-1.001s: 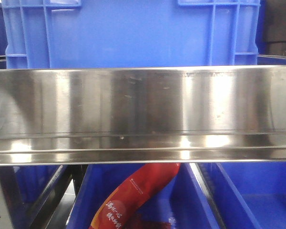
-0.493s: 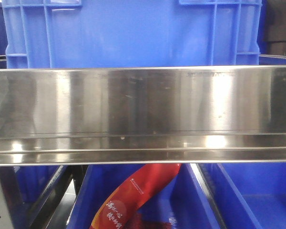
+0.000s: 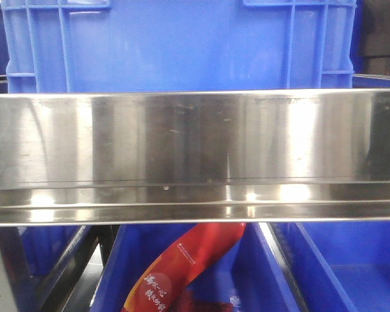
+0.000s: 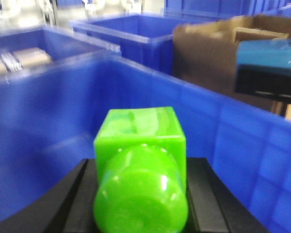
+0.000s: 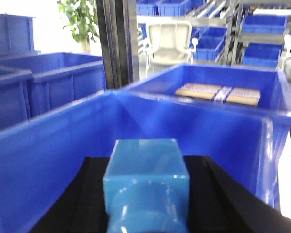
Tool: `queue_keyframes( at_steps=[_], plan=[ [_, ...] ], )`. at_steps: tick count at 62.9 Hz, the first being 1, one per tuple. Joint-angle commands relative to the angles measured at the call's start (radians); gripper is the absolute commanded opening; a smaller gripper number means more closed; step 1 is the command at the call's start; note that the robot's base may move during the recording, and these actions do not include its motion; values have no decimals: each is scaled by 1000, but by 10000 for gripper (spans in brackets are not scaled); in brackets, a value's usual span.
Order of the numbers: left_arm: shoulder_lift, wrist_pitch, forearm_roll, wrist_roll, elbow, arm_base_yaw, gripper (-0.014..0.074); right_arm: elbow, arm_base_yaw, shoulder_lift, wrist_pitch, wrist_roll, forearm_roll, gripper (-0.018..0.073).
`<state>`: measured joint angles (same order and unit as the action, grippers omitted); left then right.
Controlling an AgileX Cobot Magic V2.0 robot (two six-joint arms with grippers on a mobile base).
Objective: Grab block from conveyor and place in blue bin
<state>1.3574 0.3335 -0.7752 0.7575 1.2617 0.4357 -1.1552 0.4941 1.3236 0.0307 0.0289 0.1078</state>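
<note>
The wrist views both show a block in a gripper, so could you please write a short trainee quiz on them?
1. True or false: the left gripper holds a red block.
2. What colour is the block in the right gripper?
A. light blue
B. yellow
C. black
3. Fill in: behind the blue bin in the left wrist view stands a brown ______ box.

Key:
1. False: the left block is green.
2. A.
3. Cardboard.
</note>
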Motion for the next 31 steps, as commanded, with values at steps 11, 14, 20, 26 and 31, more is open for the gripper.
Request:
queue_keyframes(
  at_steps=[11, 14, 20, 26, 31],
  plan=[
    [22, -23, -70, -10, 10, 7, 286, -6, 4, 19, 65, 6, -8, 178],
    [22, -22, -70, -10, 10, 7, 381, -6, 4, 19, 65, 6, 0, 329],
    [22, -20, -70, -10, 10, 7, 489, -6, 4, 19, 65, 6, 0, 559],
    [22, -20, -84, -10, 10, 7, 494, -8, 4, 17, 67, 6, 5, 568],
    [2, -13, -170, -10, 10, 7, 493, -8, 4, -5, 67, 6, 29, 568]
  ],
)
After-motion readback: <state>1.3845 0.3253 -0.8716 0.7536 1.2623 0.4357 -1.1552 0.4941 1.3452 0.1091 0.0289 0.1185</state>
